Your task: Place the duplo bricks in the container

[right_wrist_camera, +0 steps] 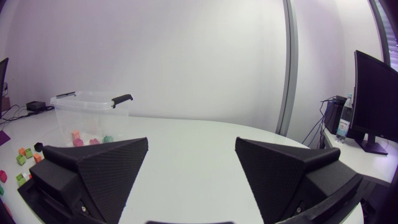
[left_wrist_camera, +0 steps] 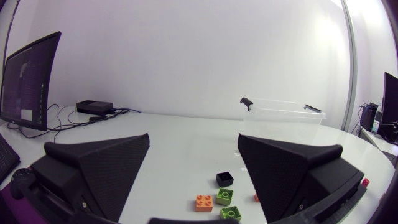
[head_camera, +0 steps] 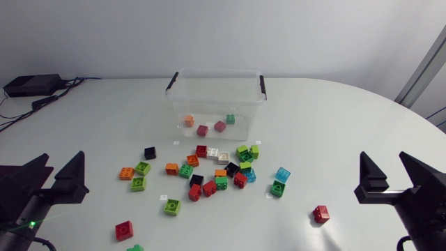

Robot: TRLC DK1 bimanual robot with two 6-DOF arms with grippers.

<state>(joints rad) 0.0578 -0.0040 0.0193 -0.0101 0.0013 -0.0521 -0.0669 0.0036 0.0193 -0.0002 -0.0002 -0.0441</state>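
A clear plastic container (head_camera: 214,97) with black handles stands at the back middle of the table, with several bricks (head_camera: 203,129) inside. Many coloured duplo bricks (head_camera: 216,171) lie scattered in front of it. A lone red brick (head_camera: 320,213) lies near my right gripper (head_camera: 390,171), which rests open and empty at the table's right. My left gripper (head_camera: 56,174) rests open and empty at the left. Ahead of the left gripper (left_wrist_camera: 193,155) lie a black brick (left_wrist_camera: 224,179), an orange brick (left_wrist_camera: 203,202) and green bricks (left_wrist_camera: 225,196); the container (left_wrist_camera: 283,112) stands beyond. The right gripper (right_wrist_camera: 189,155) sees the container (right_wrist_camera: 87,109) off to its side.
A red brick (head_camera: 124,229) and a green one (head_camera: 135,248) lie near the front edge at the left. Small white tags (head_camera: 176,141) dot the tabletop. Open table surface lies on the far right and far left.
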